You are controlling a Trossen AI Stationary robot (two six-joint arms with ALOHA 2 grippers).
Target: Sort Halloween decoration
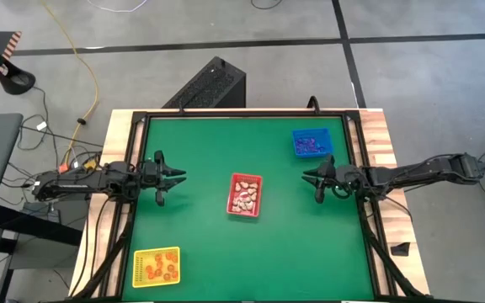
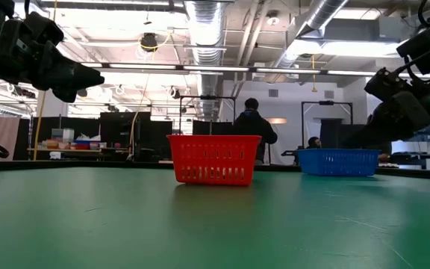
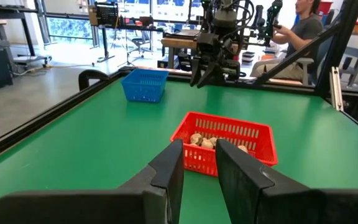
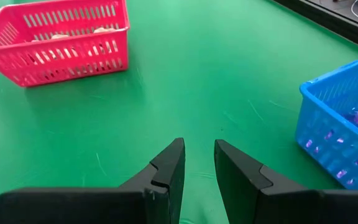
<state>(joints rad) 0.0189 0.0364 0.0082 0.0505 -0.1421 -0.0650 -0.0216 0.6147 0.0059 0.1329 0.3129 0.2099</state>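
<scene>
The sorting looked finished or paused: no trinket lay loose on the green worktop (image 1: 200, 244). The cream pieces (image 1: 244, 199) sat in the red tray (image 1: 245, 179), the orange ones (image 1: 162, 268) in the yellow tray (image 1: 156, 252), the purple ones (image 1: 311, 144) in the blue tray (image 1: 312, 133). The left tool (image 1: 178, 177) and right tool (image 1: 309, 176) hovered on either side of the red tray, fingers slightly apart, holding nothing. Any next move would probably call for only a retreat. The yellow tray appeared in the high view alone; the low view showed a person behind the red tray
</scene>
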